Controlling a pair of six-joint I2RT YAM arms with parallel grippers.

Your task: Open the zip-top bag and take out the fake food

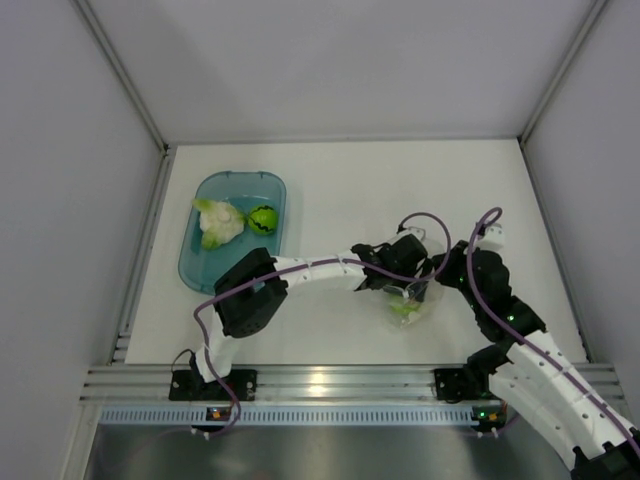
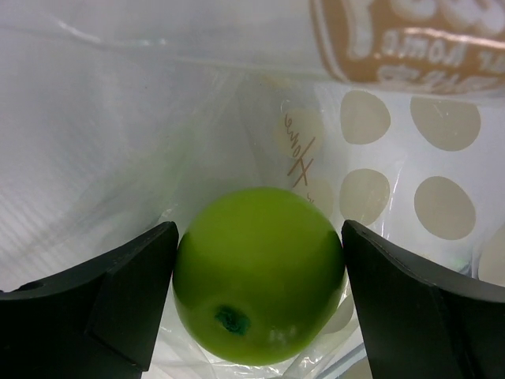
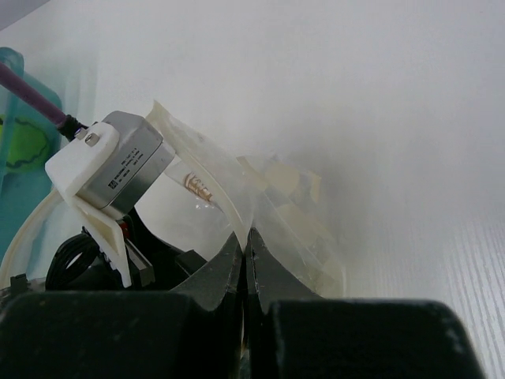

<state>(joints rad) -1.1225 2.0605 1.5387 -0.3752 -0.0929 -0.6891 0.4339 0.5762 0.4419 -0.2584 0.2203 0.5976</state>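
The zip-top bag lies mid-table with its mouth held open. My right gripper is shut on the bag's top edge, pinching the clear film. Inside the bag sits a plain lime-green ball of fake food. My left gripper is in the bag, open, one black finger on each side of the ball. The bag's pale dots show behind it. Two other fake food pieces, a white-and-green leafy lump and a striped green ball, lie in the teal tub.
The teal tub stands at the table's left, near the left wall rail. The left arm stretches across the table's middle toward the bag. The right arm comes in from the right, close beside the left wrist camera.
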